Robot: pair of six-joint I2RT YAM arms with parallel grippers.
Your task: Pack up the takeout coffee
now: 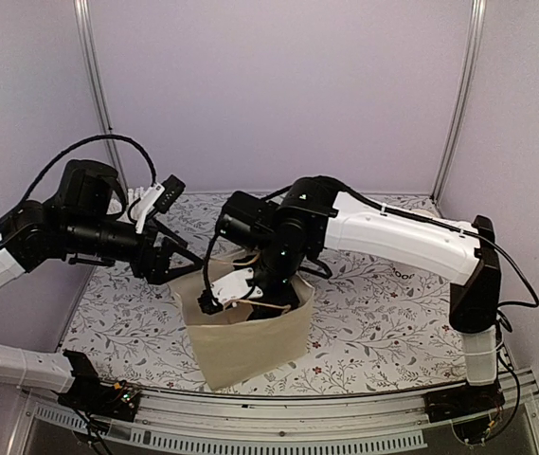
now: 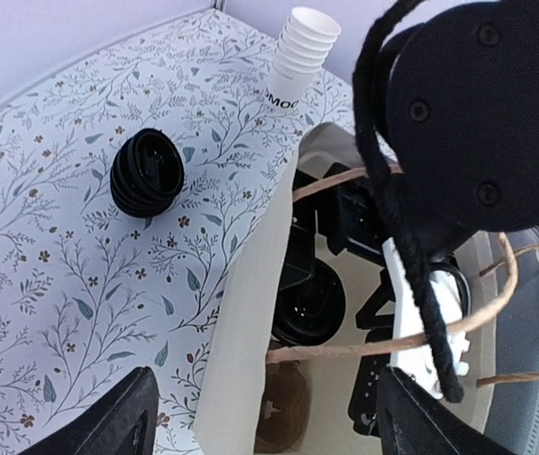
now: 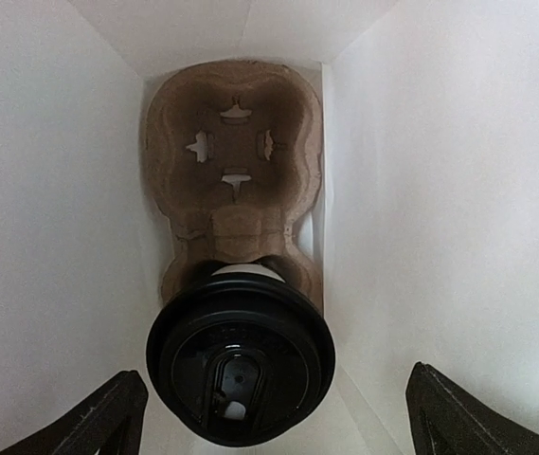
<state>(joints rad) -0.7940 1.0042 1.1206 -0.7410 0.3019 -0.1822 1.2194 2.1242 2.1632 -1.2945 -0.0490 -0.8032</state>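
Placing step looks done: takeout coffee (image 3: 240,360) seated in carrier (image 3: 236,123), lower centre, inside bag (image 1: 250,346). Right gripper (image 3: 277,415) spread, clear of cup; left gripper (image 2: 264,417) spread astride bag wall. Next: withdraw right arm straight up.

The takeout coffee (image 3: 241,355) is showing a black lid over a sliver of white rim. The carrier (image 3: 236,161), stretching toward 12 o'clock, is showing pulp brown. The bag (image 1: 250,341) is showing cream outside and white inside. The tabletop (image 2: 61,237) is wearing grey-green leafy sprigs and small brown flowers on white.
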